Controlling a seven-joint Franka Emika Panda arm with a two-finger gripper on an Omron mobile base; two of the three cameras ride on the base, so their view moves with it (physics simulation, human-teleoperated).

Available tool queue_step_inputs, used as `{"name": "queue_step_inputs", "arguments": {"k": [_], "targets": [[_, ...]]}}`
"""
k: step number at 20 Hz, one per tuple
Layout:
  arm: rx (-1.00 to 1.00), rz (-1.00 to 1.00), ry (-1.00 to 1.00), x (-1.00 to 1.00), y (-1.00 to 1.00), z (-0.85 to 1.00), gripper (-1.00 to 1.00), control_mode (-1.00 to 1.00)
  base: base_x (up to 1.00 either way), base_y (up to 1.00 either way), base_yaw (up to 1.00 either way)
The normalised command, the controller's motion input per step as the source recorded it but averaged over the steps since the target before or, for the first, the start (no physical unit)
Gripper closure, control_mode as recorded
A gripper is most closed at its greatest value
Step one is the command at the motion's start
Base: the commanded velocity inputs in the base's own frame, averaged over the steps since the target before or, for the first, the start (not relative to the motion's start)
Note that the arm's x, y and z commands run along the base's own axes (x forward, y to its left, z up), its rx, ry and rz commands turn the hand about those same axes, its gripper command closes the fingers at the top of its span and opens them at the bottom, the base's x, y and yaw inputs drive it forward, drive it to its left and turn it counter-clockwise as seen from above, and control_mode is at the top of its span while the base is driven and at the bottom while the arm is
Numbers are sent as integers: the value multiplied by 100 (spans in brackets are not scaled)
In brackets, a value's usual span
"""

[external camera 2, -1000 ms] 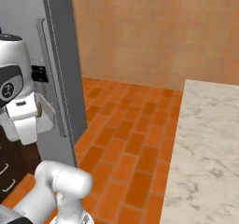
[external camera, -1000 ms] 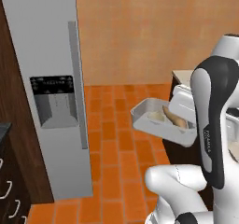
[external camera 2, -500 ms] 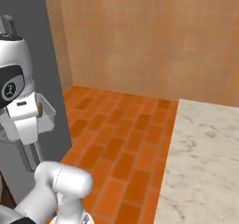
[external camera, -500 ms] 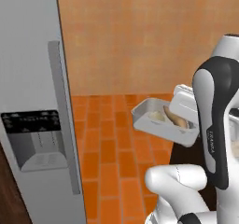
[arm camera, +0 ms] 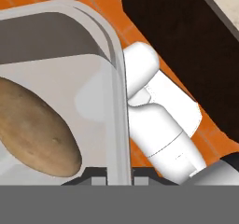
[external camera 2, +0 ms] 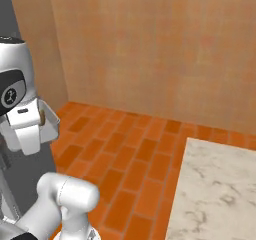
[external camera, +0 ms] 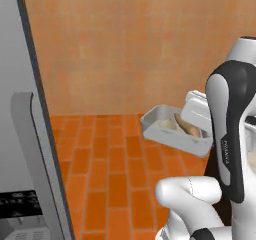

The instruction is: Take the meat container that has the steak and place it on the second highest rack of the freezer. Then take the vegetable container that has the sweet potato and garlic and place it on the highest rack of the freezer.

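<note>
My gripper [arm camera: 116,178] is shut on the side wall of the vegetable container [arm camera: 119,106], a pale grey tray carried above the floor. The sweet potato [arm camera: 32,129] lies inside it, large and tan-brown. In the left base view the vegetable container [external camera: 170,134] hangs level in front of my arm, with the sweet potato [external camera: 186,126] and the pale garlic [external camera: 167,125] in it. The freezer's grey door [external camera: 15,134] and its long handle [external camera: 42,174] stand at the far left. The meat container, the steak and the racks are out of view.
Orange brick floor [external camera: 110,169] runs to a tan wall [external camera 2: 150,44]. A marble counter [external camera 2: 215,184] sits at the lower right of the right base view. A dark cabinet face [arm camera: 186,41] lies below the hand. The door's dispenser panel [external camera: 20,214] is at the lower left.
The whole picture has shifted: the base has moved, so the grey door has slid to the left edge and more wall shows. The tray stays in my grip.
</note>
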Motion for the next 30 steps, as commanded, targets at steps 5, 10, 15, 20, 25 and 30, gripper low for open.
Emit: {"name": "queue_step_inputs", "arguments": {"k": [5,10,15,20,25,30], "targets": [[0,0,0,0,0,0,100,100,100,-27,20],[0,0,0,0,0,0,100,100,100,-21,41],[0,0,0,0,0,0,100,100,86,-4,70],[0,0,0,0,0,0,100,100,30,2,90],[0,0,0,0,0,0,100,100,22,5,91],[0,0,0,0,0,0,100,100,36,2,89]]}}
